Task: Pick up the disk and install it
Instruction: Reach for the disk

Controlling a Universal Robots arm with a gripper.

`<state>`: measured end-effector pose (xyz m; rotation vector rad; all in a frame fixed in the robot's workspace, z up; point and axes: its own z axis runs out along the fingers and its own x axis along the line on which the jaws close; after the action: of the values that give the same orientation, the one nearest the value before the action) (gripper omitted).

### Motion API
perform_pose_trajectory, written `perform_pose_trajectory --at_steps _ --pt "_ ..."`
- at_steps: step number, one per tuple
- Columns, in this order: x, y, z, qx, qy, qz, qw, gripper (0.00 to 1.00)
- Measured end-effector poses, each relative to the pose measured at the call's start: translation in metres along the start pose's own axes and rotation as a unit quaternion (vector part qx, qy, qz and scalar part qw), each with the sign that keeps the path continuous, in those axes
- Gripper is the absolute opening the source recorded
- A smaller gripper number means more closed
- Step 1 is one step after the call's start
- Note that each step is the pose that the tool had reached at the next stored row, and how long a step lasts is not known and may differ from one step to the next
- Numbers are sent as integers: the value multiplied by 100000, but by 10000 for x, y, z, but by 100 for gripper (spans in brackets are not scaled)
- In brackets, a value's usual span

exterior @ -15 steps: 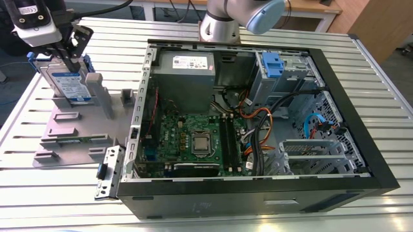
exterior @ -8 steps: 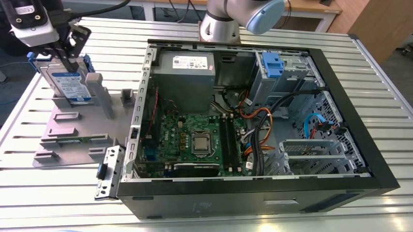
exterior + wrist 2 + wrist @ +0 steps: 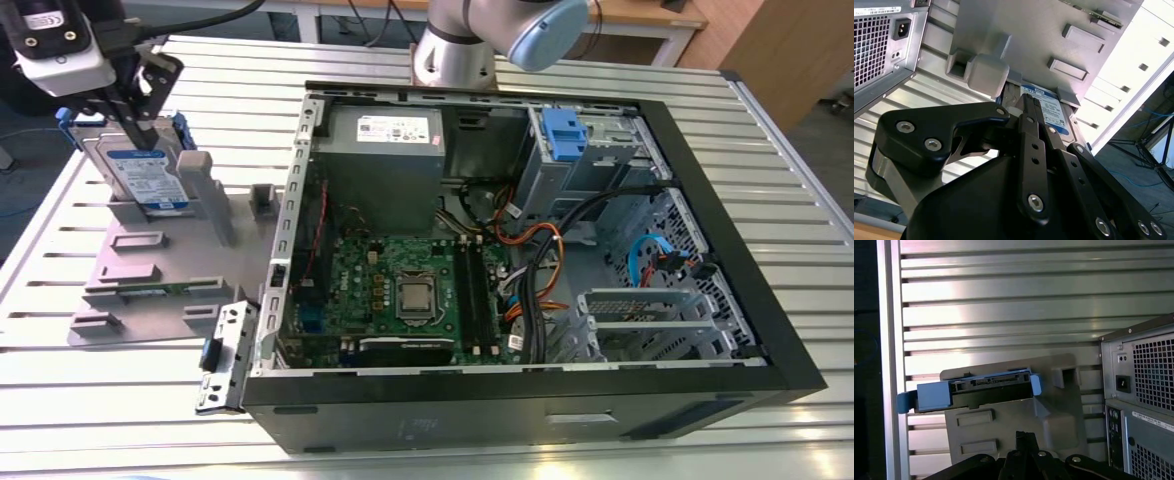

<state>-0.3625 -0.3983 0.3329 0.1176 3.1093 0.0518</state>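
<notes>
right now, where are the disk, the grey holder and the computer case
disk point(image 3: 144, 178), exterior view, on its white-and-blue label
grey holder point(image 3: 200, 265), exterior view, on its flat base
computer case point(image 3: 441, 420), exterior view, on its black outer wall

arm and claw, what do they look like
The arm is a silver-grey tube with a rounded pale blue joint cap. The claw is matte black, built of angular link bars dotted with silver screws.
</notes>
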Motion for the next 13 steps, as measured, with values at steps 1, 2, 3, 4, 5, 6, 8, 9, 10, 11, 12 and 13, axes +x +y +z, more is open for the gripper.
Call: perform_pose_trajectory --at_steps 1,2,3,4,5,6,8,9,10,11,12,13 --pt "5 0 0 0 0 1 100000 11" --pt "9 -1 0 2 2 3 100000 11" --pt "14 -1 0 1 1 0 100000 11" --pt "19 -1 0 1 0 1 100000 11" --pt "23 -2 0 -2 -3 -1 100000 11" --pt "28 -2 0 1 0 1 100000 11" --pt "38 -3 1 -1 -3 0 100000 11" --pt "43 -3 0 2 1 0 100000 11" --pt "49 -4 0 1 1 1 100000 11" --pt "54 -4 0 1 0 2 100000 11" --pt "59 -4 0 0 -1 1 100000 11" --pt "64 -5 0 1 -1 1 100000 11"
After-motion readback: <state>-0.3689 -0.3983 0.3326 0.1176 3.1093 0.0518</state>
